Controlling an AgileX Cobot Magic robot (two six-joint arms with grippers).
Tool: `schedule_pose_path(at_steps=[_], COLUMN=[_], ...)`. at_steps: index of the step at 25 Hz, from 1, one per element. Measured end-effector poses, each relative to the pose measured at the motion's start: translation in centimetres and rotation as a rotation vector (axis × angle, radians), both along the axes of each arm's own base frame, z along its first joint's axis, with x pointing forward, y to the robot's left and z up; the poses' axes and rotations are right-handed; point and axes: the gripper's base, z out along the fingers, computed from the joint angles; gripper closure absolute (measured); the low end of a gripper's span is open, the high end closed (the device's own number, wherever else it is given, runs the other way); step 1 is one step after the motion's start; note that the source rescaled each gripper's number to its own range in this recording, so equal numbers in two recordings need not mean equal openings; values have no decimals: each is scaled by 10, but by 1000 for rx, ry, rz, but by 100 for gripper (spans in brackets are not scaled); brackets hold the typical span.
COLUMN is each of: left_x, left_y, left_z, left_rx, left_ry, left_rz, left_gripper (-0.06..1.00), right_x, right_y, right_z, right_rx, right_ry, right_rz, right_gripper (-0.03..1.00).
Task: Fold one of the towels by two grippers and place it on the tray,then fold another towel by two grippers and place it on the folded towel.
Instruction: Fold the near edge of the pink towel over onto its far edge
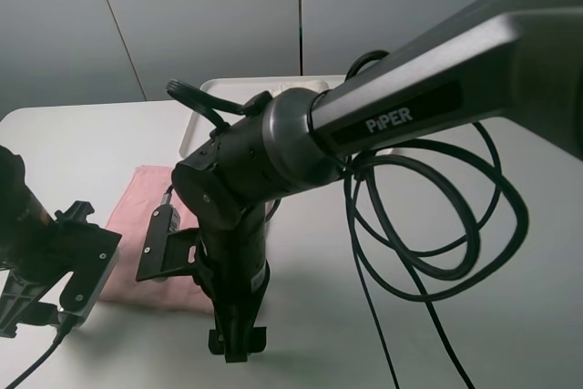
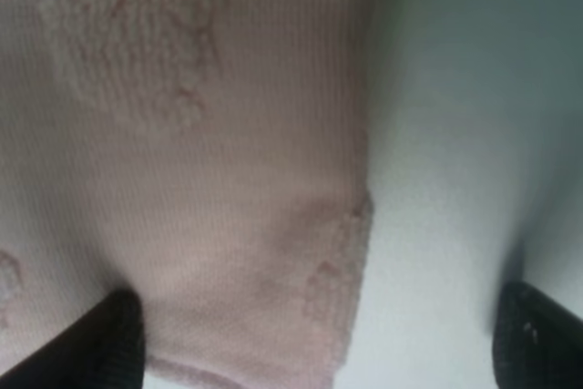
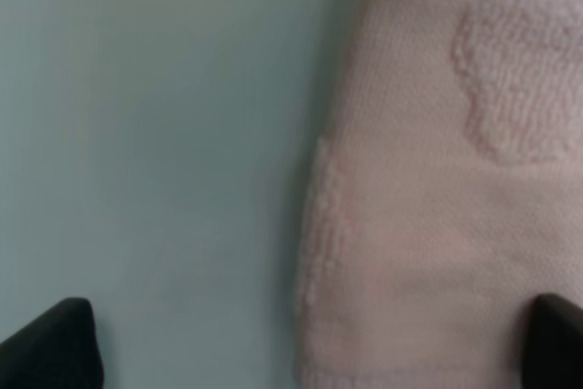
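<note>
A pink towel (image 1: pixel 138 207) lies flat on the white table (image 1: pixel 73 143), left of centre. My left gripper (image 1: pixel 64 302) hangs low over the towel's near left corner. In the left wrist view the towel (image 2: pixel 200 179) fills the left part of the picture and the gripper (image 2: pixel 323 343) is open, with one fingertip (image 2: pixel 114 339) over the cloth and the other over bare table. My right gripper (image 1: pixel 237 342) hangs low at the towel's near right corner. In the right wrist view it (image 3: pixel 305 348) is open and straddles the towel's edge (image 3: pixel 437 179). I see part of a second, whitish towel on the tray, behind my right arm.
A white tray (image 1: pixel 246 88) stands at the back of the table, behind the towel, largely hidden by my right arm (image 1: pixel 364 125). Black cables (image 1: pixel 437 243) loop down from that arm over the table's right side.
</note>
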Motion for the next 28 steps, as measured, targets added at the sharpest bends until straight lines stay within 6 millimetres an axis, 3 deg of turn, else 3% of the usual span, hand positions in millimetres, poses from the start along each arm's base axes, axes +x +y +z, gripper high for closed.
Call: schedule_pose_path(at_steps=[9,12,14,18,19,24,26,28], left_x=[0,0,1,1,1,2,3,3], left_y=[0,0,0,0,0,-1,-2,-2], left_z=[0,0,0,0,0,0,-1,-1], left_rx=[-2,-2,-2,-5,-5,-14,-20,-23], left_ry=[-4,-4,-6,-7,-7,-18,-28,-37], left_rz=[1,1,1,4,4,15,18,17], left_gripper=[-6,-6,-6,-6,-6,-4,3,17], right_x=[1,3,4,4,4,4,4,4], right_y=[1,1,2,2,2,2,2,2], right_z=[-7,-8,-9,-9,-9,-9,-9,-9], right_rx=[-7,-8,-6,-4,-4,-4,-4,-7], right_ry=[3,-16,-23,-29,-29,-29,-29,-24], right_rz=[-56,-46,-43,-40,-43,-43,-43,-46], right_gripper=[-2,17,36,87,94,96,96,96])
